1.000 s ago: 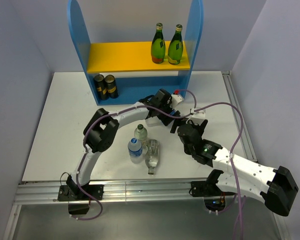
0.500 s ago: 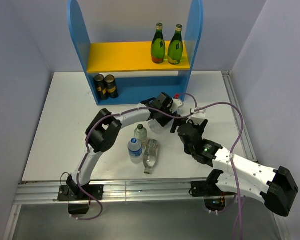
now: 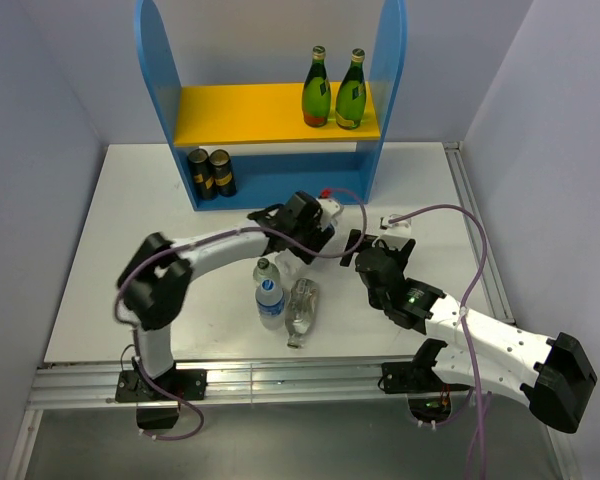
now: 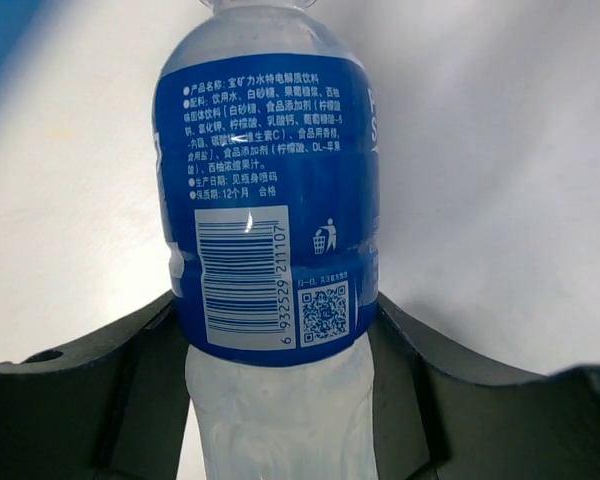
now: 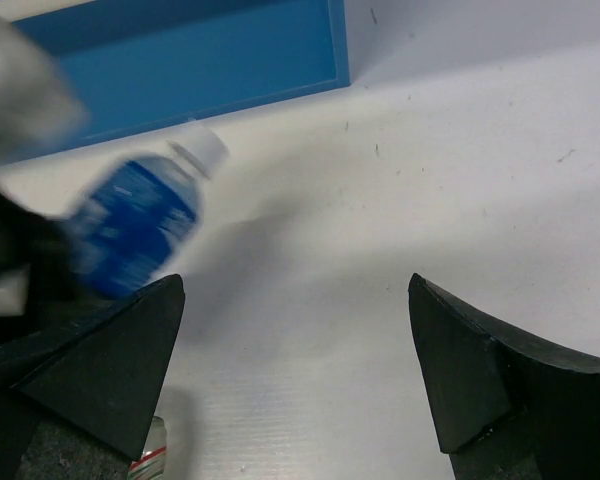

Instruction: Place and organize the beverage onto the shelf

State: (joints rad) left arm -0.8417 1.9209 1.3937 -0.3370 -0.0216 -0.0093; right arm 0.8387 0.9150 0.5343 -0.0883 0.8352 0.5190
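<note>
My left gripper is shut on a clear bottle with a blue label. Its white cap points away from the wrist, and it shows blurred in the right wrist view. From above, the left gripper hides most of that bottle. A second blue-label bottle stands on the table with a short clear bottle behind it. Another clear bottle lies on its side. Two green bottles stand on the shelf's yellow board. My right gripper is open and empty.
Two black-and-gold cans stand on the shelf's lower level at its left end. Blue side panels flank the shelf. A purple cable loops over the right of the table. The table's metal rail runs along the near edge.
The left gripper closed on the blue-label bottle and carried it left, away from the right gripper. The short clear bottle shifted slightly left. The right arm stayed still.
</note>
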